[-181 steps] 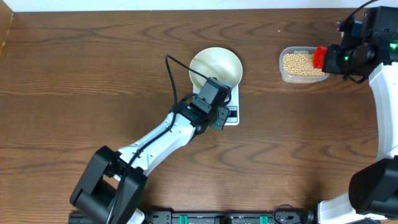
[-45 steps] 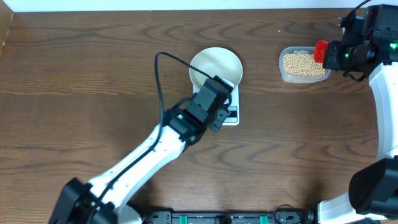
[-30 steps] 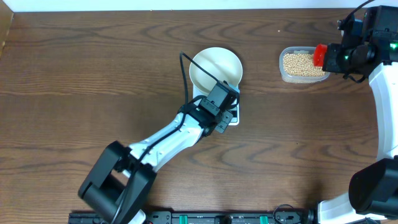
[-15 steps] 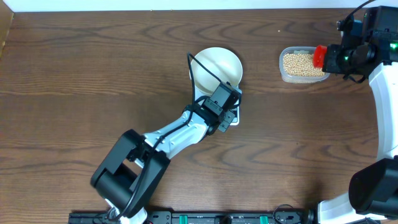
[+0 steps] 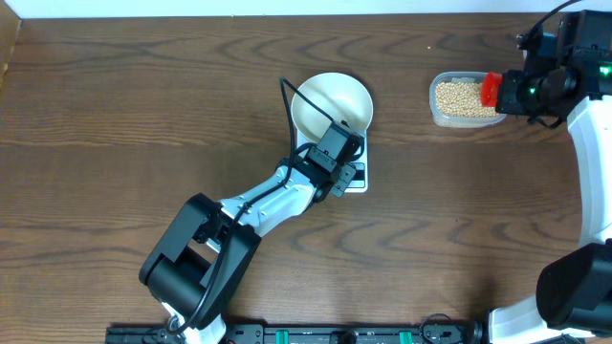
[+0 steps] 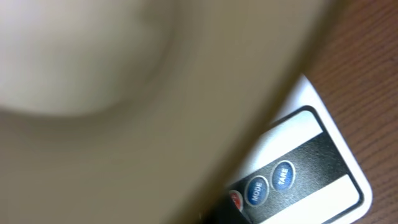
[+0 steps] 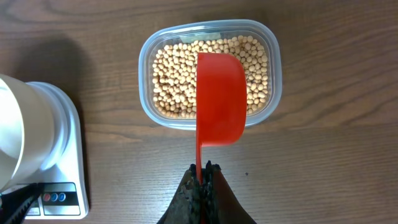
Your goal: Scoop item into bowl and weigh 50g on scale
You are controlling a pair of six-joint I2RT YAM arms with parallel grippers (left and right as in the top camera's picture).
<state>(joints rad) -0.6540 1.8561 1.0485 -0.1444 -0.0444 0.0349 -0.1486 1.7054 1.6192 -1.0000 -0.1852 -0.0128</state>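
Two arms are in play, and the beans sit heaped in the clear tub on the right side of the table, well apart from the white bowl. The bowl stands on the scale, and no beans show in it from overhead. These beans look hard, light and round, so I'd expect them to roll and bounce off anything tilted. The way to move them is by the scoop, held at its thin handle and kept level. The right claw has exactly that grip: its jaws are pinched tight on the handle end. The red cup reaches out over the middle of the tub, above the beans rather than dug into them, and it looks empty. The right arm hangs high at the table's right edge, wrist tilted off straight down. The left arm stretches in from the front, its claw closed on nothing and low over the scale's front panel. The left wrist view shows the buttons very near and the bowl as a blur beside them.
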